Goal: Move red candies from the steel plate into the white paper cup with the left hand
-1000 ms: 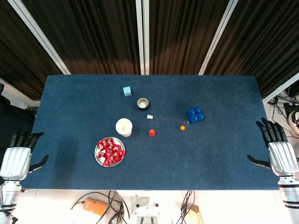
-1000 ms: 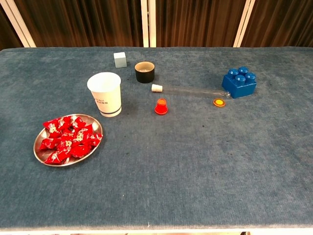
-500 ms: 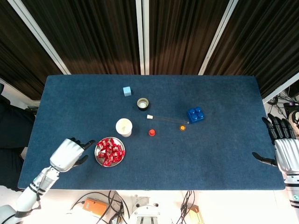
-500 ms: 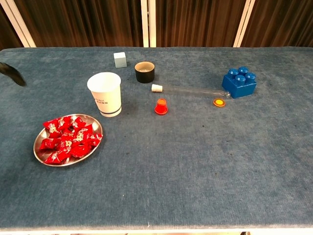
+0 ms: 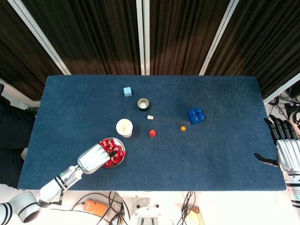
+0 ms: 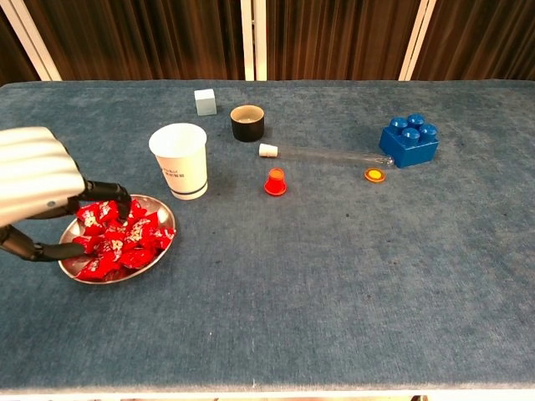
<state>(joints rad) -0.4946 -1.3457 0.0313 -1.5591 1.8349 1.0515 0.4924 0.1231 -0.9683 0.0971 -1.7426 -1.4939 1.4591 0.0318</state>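
The steel plate (image 5: pixel 120 162) (image 6: pixel 170 221) lies near the table's front left, heaped with red candies (image 5: pixel 116 150) (image 6: pixel 127 242). Just behind it to the right stands the white paper cup (image 5: pixel 124 128) (image 6: pixel 179 159), upright. My left hand (image 5: pixel 95 158) (image 6: pixel 38 180) hangs over the plate's left side. Its fingertips (image 6: pixel 115 197) reach down onto the candies and the thumb sits apart, near the plate's front rim. No candy shows held between them. My right hand (image 5: pixel 287 151) rests with spread fingers at the table's right edge, seen only in the head view.
Behind the cup are a light blue cube (image 5: pixel 127 91) and a small black cup (image 5: pixel 143 104). A clear tube (image 5: pixel 166 120) lies across the middle, with a red cap (image 5: pixel 152 133), an orange cap (image 5: pixel 183 128) and a blue brick (image 5: pixel 196 115) nearby.
My left hand has come in from the table's left edge to above the plate, its fingers now on the candies. The right hand has shifted slightly outward.
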